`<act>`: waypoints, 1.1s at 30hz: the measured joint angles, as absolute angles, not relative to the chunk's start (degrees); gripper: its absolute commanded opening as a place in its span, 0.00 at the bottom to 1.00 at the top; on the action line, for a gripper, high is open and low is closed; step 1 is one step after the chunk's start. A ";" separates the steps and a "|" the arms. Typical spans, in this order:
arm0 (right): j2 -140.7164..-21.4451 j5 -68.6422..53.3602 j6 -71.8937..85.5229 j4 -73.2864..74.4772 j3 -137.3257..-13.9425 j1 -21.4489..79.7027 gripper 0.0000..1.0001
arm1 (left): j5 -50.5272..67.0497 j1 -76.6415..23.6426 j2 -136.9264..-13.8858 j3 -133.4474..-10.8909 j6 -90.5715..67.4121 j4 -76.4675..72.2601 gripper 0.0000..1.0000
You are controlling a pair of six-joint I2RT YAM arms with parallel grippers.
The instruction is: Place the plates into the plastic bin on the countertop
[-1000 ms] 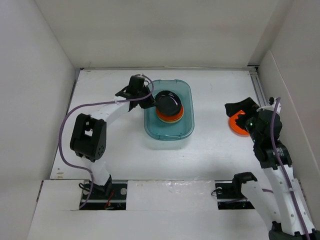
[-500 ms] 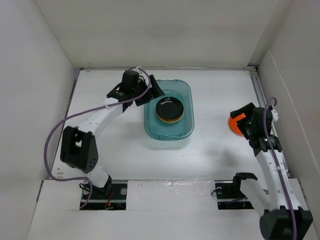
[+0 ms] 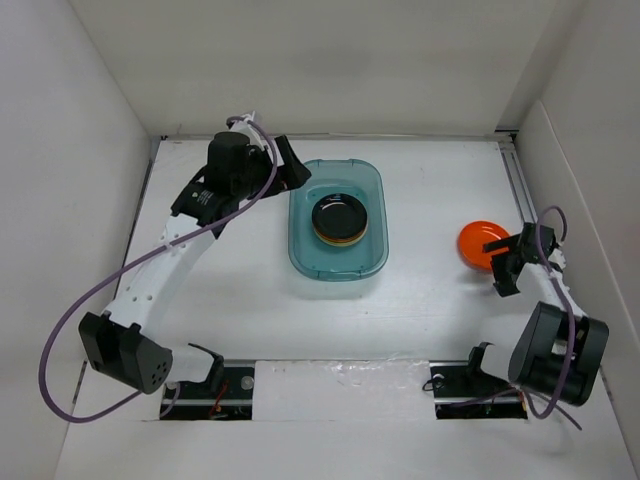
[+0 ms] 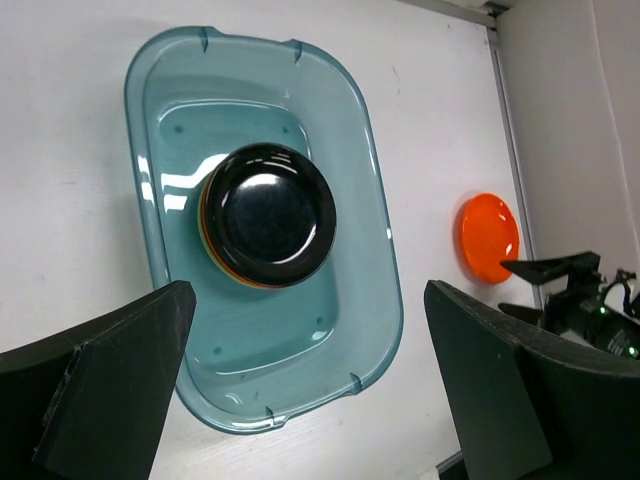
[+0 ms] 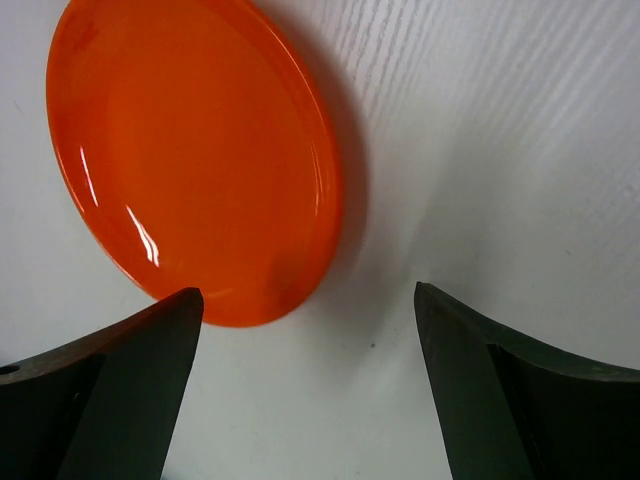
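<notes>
– Orange plate point(image 3: 478, 243): right of centre, outside the bin point(image 3: 300, 258); black plate point(image 3: 337, 216) stacked inside it.
– Your pincers?
– Both gape empty: right pincer point(image 3: 500, 262) by the orange one, left pincer point(image 3: 292, 168) at the bin's upper left.

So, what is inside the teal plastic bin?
The plastic bin holds one stack of plates, a glossy black plate on top. Only orange and yellow rims show below; the plates underneath are covered.

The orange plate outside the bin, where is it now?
In the top view the orange plate lies on the countertop at the right side, right of the bin, just in front of the open right gripper.
</notes>
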State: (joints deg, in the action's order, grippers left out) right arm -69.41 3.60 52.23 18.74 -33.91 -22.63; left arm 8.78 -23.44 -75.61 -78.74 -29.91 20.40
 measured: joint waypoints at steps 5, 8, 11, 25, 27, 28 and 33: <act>-77.82 3.22 52.38 15.22 -37.19 -23.18 0.82 | 11.22 -23.44 -76.25 -77.25 -29.32 21.08 1.00; -80.18 3.07 52.25 13.93 -38.92 -23.83 0.70 | 11.25 -23.44 -76.38 -77.25 -29.15 21.19 1.00; -81.82 3.05 51.79 13.80 -40.18 -24.03 0.60 | 11.25 -23.44 -76.38 -77.23 -29.02 21.26 1.00; -92.95 2.46 47.83 16.91 -51.77 -22.48 0.32 | 10.61 -23.40 -76.38 -77.25 -28.97 22.37 1.00; -94.54 2.31 47.48 17.56 -53.56 -21.98 0.30 | 10.44 -23.40 -76.38 -77.25 -28.95 22.63 1.00; -95.22 2.31 47.31 17.82 -54.33 -21.85 0.30 | 10.39 -23.40 -76.38 -77.23 -28.95 22.72 1.00; -97.84 2.61 46.02 19.25 -57.93 -20.95 0.01 | 9.98 -23.07 -76.18 -77.25 -28.69 23.07 1.00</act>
State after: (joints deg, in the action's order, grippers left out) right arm -97.84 2.61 46.02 19.25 -57.93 -20.95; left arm 9.98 -23.07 -76.18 -77.25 -28.69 23.07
